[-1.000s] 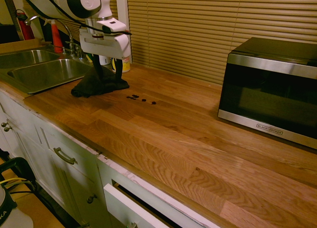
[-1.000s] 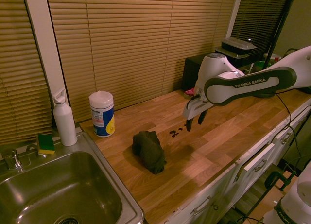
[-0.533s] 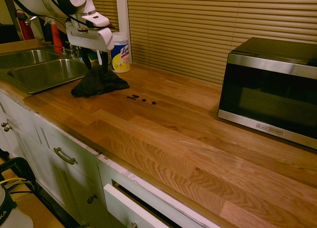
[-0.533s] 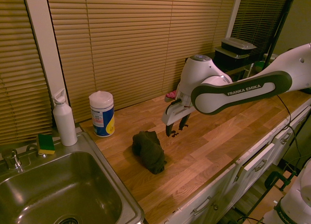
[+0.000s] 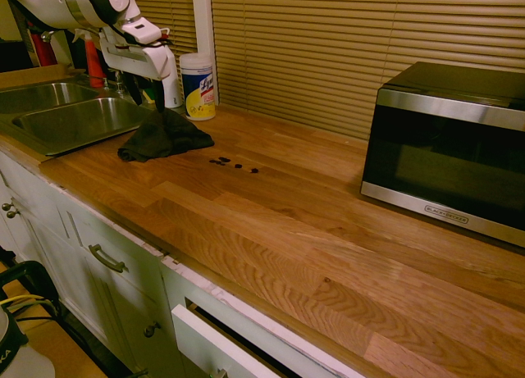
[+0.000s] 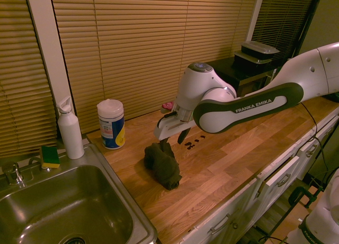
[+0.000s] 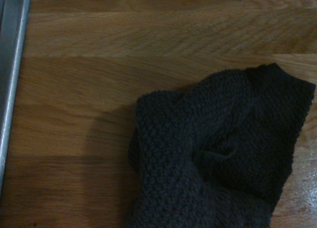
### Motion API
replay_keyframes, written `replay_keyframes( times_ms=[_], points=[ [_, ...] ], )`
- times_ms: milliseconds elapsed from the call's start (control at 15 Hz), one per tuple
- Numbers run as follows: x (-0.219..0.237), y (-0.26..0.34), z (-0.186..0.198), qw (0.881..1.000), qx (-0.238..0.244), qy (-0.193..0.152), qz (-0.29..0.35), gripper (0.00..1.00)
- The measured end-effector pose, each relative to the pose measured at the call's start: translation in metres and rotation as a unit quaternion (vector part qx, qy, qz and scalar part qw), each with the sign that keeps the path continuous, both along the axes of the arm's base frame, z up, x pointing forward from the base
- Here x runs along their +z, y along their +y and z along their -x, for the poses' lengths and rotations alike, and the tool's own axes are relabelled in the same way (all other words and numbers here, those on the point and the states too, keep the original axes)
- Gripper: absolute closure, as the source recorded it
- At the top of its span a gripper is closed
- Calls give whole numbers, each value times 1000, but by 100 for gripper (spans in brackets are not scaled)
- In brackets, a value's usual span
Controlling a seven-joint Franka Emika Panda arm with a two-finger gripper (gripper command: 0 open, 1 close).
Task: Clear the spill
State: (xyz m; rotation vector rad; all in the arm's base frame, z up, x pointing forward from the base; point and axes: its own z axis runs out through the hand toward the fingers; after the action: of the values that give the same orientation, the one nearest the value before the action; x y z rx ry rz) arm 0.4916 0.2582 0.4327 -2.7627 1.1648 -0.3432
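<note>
Wood counter (image 5: pixel 328 255) w/ sink (image 6: pixel 69 201) set in 1 end. Gripper (image 6: pixel 175 139) wide open, nothing in its grasp, just above dark crumpled cloth (image 6: pixel 162 165) near the counter's sink-side edge. Spill (image 5: pixel 235 164) (a few tiny dark spots) lies beside cloth, on the side away from sink. Wipes tub (image 6: pixel 111 125) upright near the counter's back edge, by the blinds (image 6: pixel 143 48).

tan horizontal blinds (image 5: pixel 287 58) cover the windows behind the counter, parted by a pale upright post (image 6: pixel 50 48); a striped wooden countertop (image 5: pixel 271 198) runs beneath them, with a double steel sink (image 5: pixel 78 116) set in at one end and a black and silver microwave (image 5: pixel 451 148) near the other; white cabinets (image 5: pixel 107 288) stand below, one drawer (image 5: pixel 217 345) pulled out; the light is dim and yellowish.
</note>
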Motion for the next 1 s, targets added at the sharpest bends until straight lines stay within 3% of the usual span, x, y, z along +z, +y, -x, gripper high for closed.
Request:
replay_keyframes(
  times_ms=[533,600,1000],
  points=[
    [-49,32,-25,999,-19,-15,45,0],
    [-56,33,-29,998,-22,-14,50,100],
    [-86,25,-50,997,-36,0,61,100]
  ],
)
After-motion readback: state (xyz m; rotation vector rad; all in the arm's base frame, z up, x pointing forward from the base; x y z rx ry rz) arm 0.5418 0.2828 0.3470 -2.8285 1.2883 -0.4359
